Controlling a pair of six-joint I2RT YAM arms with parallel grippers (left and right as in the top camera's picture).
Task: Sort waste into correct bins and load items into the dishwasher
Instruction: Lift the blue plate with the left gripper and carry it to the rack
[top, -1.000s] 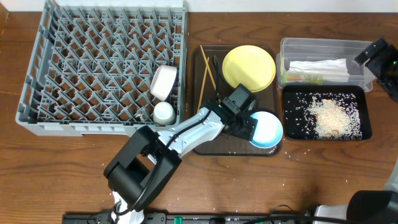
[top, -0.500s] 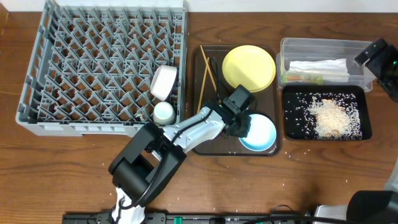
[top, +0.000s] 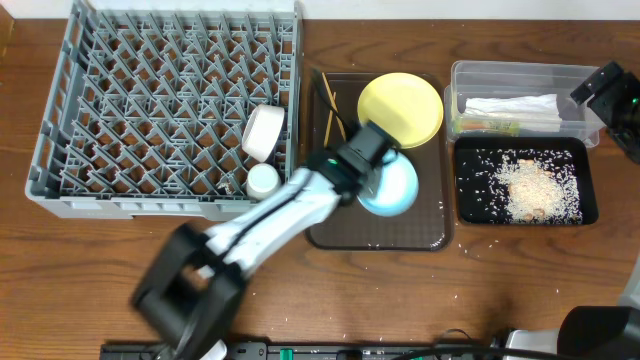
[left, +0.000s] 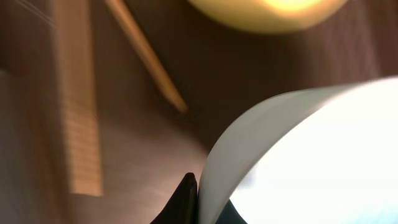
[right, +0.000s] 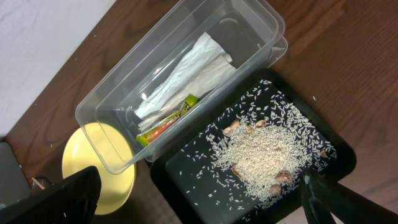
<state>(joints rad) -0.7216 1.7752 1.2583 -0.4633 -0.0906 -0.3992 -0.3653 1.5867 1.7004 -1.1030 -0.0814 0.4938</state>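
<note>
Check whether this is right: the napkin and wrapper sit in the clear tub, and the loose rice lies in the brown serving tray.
One error: the rice lies in the black tray, not the brown serving tray, as the right wrist view shows. The napkin and wrapper do sit in the clear tub.

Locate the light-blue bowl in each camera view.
Overhead: light-blue bowl at centre, over the brown tray, just below the yellow plate, at the left gripper.
Left wrist: lower right, its pale rim filling that corner.
Right wrist: not in view.
Shared landmark: the yellow plate, at the top edge in left wrist and lower left in right wrist.
</note>
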